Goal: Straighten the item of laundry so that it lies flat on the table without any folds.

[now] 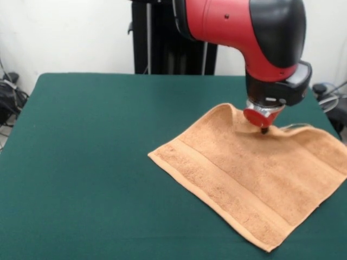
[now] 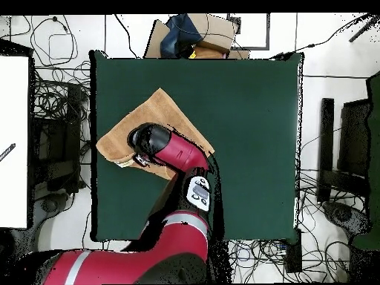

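towel (image 1: 255, 181) lies mostly flat toward one side of the green table (image 1: 81, 162), its far edge humped under the gripper (image 1: 264, 129), whose open-or-closed state i cannot tell; dragging from there could bunch the cloth into new folds

Orange-brown terry towel (image 1: 246, 179) is spread mostly flat near one side edge of the dark green desk (image 1: 81, 162), turned diagonal, woven band along one side, far edge slightly humped up.
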You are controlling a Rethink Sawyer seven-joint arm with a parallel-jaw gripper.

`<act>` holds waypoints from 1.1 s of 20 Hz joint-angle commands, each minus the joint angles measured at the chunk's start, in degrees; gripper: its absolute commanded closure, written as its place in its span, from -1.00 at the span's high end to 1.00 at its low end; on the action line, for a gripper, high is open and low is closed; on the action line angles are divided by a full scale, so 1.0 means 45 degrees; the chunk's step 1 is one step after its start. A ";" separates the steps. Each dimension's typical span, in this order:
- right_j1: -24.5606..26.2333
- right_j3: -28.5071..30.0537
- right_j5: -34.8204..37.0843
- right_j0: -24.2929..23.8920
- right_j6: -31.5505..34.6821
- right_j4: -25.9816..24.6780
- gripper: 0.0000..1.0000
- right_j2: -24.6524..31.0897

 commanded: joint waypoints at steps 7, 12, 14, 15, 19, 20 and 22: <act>-0.0207 0.1680 -0.2107 0.0162 0.0689 -0.0023 1.00 0.0464; -0.0409 0.2672 -0.3421 -0.0526 0.0250 0.0105 1.00 0.0993; -0.0436 0.2889 -0.3704 -0.0717 0.0130 0.0025 1.00 0.1071; -0.0421 0.2968 -0.3880 -0.0821 0.0062 -0.0016 1.00 0.1138; -0.0370 0.3286 -0.4437 -0.1374 -0.0365 -0.0281 1.00 0.1482; -0.0326 0.3254 -0.4430 -0.1396 -0.0374 -0.0328 1.00 0.1505; -0.0110 0.3169 -0.4576 -0.1458 -0.0395 -0.0423 1.00 0.1603</act>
